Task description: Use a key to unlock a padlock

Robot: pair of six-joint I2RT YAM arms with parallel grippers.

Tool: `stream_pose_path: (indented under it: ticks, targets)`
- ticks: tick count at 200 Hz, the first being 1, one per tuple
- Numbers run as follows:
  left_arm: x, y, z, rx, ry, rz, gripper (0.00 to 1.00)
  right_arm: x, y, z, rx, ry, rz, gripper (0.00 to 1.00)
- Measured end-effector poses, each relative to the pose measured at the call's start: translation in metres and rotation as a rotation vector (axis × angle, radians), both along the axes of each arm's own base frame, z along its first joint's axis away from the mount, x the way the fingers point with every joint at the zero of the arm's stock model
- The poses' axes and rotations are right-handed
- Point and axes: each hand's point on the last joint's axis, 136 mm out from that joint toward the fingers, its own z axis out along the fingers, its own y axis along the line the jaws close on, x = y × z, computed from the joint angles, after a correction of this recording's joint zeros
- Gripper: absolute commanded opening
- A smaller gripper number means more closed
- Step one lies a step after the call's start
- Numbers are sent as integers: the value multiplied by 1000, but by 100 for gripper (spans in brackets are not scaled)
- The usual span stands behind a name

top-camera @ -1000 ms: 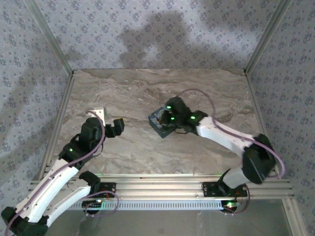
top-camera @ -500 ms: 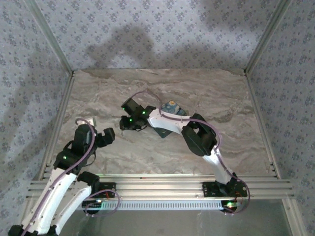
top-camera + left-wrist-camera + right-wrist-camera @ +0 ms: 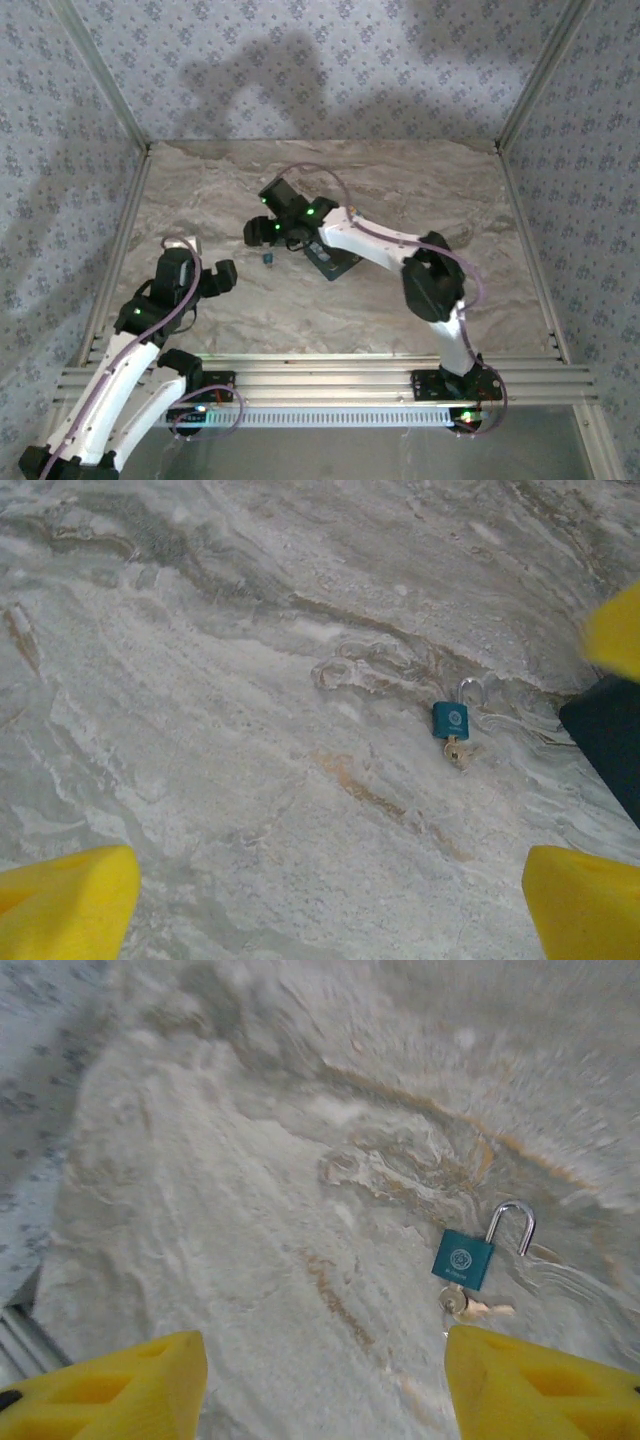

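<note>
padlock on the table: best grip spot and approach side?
Probably the teal body of the padlock, jaws across its two plain side edges, coming straight down. It lies flat on the table with the shackle off one end and the key off the other, so only those sides are free.

padlock [image 3: 464,1258]: matt body, shiny metal shackle | key [image 3: 470,1307]: brassy metal | table [image 3: 200,1210]: smooth marble-look
</note>
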Motion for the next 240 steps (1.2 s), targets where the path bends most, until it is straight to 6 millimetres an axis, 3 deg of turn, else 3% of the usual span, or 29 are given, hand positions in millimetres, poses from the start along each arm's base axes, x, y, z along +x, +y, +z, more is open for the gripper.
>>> stream_pose_path:
  ticks: [19, 29, 55, 71, 104, 130, 158, 183, 207, 240]
  targets:
    - [10, -3, 9, 21, -33, -24, 98, 0, -36, 48, 18, -109, -24, 81]
    - [18, -5, 15, 37, -62, -43, 98, 3, -68, 70, 24, -162, -73, 85]
    - [39, -8, 22, 98, -118, -77, 98, 13, -162, 88, -21, -251, -237, 92]
    - [53, -6, 19, 151, -127, -85, 98, 17, -224, 80, -85, -291, -366, 100]
    - [77, 9, 6, 241, -123, -37, 98, 7, -349, 34, -277, -338, -618, 100]
    - [88, 29, -12, 281, -117, 10, 98, 2, -422, -9, -414, -332, -759, 100]
    - [99, 52, -38, 303, -89, 62, 98, 3, -443, -40, -496, -370, -740, 100]
    - [107, 68, -63, 296, -76, 106, 98, 18, -449, -56, -553, -404, -696, 100]
    - [113, 67, -79, 297, -91, 86, 98, 33, -452, -70, -577, -468, -670, 100]
    - [125, 63, -78, 293, -184, 55, 98, 26, -454, -99, -571, -518, -639, 100]
